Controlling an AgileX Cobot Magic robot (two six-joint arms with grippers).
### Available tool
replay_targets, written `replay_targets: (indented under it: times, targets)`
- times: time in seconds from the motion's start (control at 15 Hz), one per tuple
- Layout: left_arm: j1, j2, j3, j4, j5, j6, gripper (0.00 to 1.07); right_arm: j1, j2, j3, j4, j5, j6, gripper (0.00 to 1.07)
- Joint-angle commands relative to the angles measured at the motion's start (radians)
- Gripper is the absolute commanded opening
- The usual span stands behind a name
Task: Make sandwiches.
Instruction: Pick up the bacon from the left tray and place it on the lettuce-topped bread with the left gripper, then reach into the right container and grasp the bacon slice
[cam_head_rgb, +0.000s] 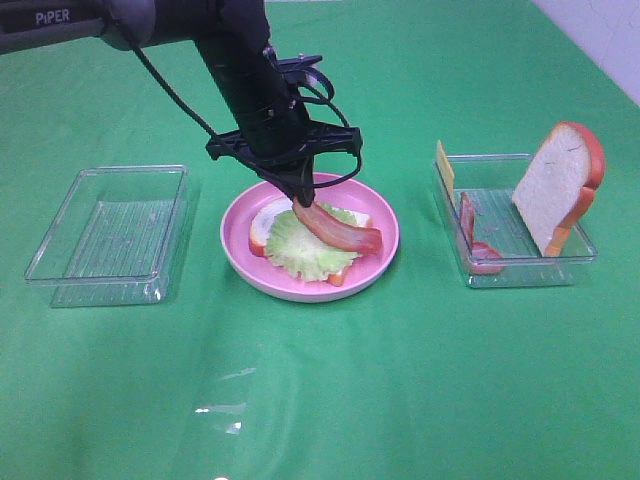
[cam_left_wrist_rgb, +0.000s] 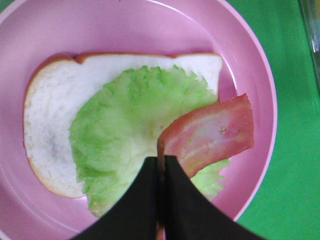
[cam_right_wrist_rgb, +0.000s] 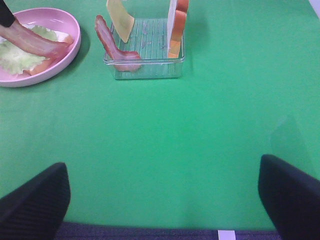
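Note:
On the pink plate (cam_head_rgb: 238, 255) (cam_left_wrist_rgb: 100, 25) a white bread slice (cam_head_rgb: 262, 225) (cam_left_wrist_rgb: 50, 110) lies flat with ruffled green lettuce (cam_head_rgb: 298, 250) (cam_left_wrist_rgb: 120, 130) on top. My left gripper (cam_head_rgb: 300, 203) (cam_left_wrist_rgb: 161, 162) hangs over the plate, shut on one end of a bacon strip (cam_head_rgb: 342, 233) (cam_left_wrist_rgb: 212, 134). The strip's free end slopes down onto the lettuce. My right gripper (cam_right_wrist_rgb: 165, 205) is open and empty, high over bare cloth, well short of the food tray (cam_right_wrist_rgb: 145, 70); the exterior high view does not show it.
The clear tray (cam_head_rgb: 520, 272) to the right of the plate holds an upright bread slice (cam_head_rgb: 558, 185) (cam_right_wrist_rgb: 177, 25), a second bacon strip (cam_head_rgb: 470, 240) (cam_right_wrist_rgb: 112, 45) and a yellow cheese slice (cam_head_rgb: 444, 168) (cam_right_wrist_rgb: 120, 17). An empty clear tray (cam_head_rgb: 60, 275) sits left of the plate.

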Motion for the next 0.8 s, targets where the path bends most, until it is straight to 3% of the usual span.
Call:
replay_targets:
  times: [0.07,0.4,0.47,0.53,0.67,0.73,0.8]
  targets:
    - [-0.003,0.002,-0.005,0.008,-0.002,-0.002,0.00,-0.005,-0.032,0.001,0.000,-0.002,-0.009,0.97]
    - [-0.003,0.007,-0.005,0.089,-0.002,-0.003,0.00,-0.005,-0.032,0.001,0.000,-0.002,-0.009,0.97]
    - [-0.003,0.007,-0.005,0.091,-0.011,-0.005,0.05,-0.005,-0.032,0.001,0.000,-0.002,-0.009,0.97]
    - [-0.003,0.007,-0.005,0.091,-0.021,-0.001,0.22,-0.005,-0.032,0.001,0.000,-0.002,-0.009,0.97]
    - [-0.003,0.007,-0.005,0.089,-0.035,-0.002,0.91,-0.005,-0.032,0.001,0.000,-0.002,-0.009,0.97]
    - [-0.003,0.007,-0.005,0.088,-0.035,-0.002,1.00,-0.005,-0.032,0.001,0.000,-0.002,-0.009,0.97]
    - [-0.003,0.007,-0.005,0.089,-0.034,-0.002,1.00,-0.005,-0.032,0.001,0.000,-0.002,-0.009,0.97]
